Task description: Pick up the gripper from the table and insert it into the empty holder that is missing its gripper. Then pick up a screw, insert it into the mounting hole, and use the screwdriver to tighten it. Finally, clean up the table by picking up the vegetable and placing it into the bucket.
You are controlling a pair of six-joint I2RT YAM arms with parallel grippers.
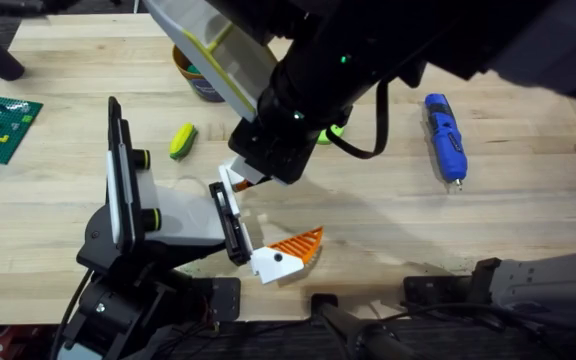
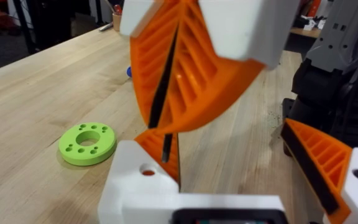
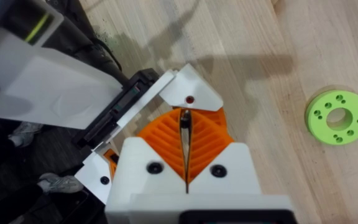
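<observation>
L tool (image 1: 268, 218) sits nearest me, low over the front of the worktop (image 1: 388, 230). One orange-padded finger (image 1: 303, 244) is fitted at the end of its black rail, and its jaws stand wide apart w/ nothing between them. At the rail's other end is the loose finger piece (image 1: 234, 181), a white block w/ an orange pad. R tool (image 1: 248, 168) reaches across the middle from above and is closed just over that orange pad. In the R wrist view the white block (image 3: 191, 93) lies right against the rail, just ahead of R tool's pads (image 3: 166, 140). I can't tell if it's seated.

Vegetable (image 1: 182, 140) lies flat to the left of R tool, apart from it, w/ bare wood round it. Green ring (image 1: 334, 131) peeks out from under the R arm. Screwdriver (image 1: 446, 137) lies far right, well clear of both tools, w/ open room toward the right edge.

Bucket (image 1: 196, 84) stands near the far edge, beyond the vegetable, half hidden by the R arm. Can't tell what's in it.
</observation>
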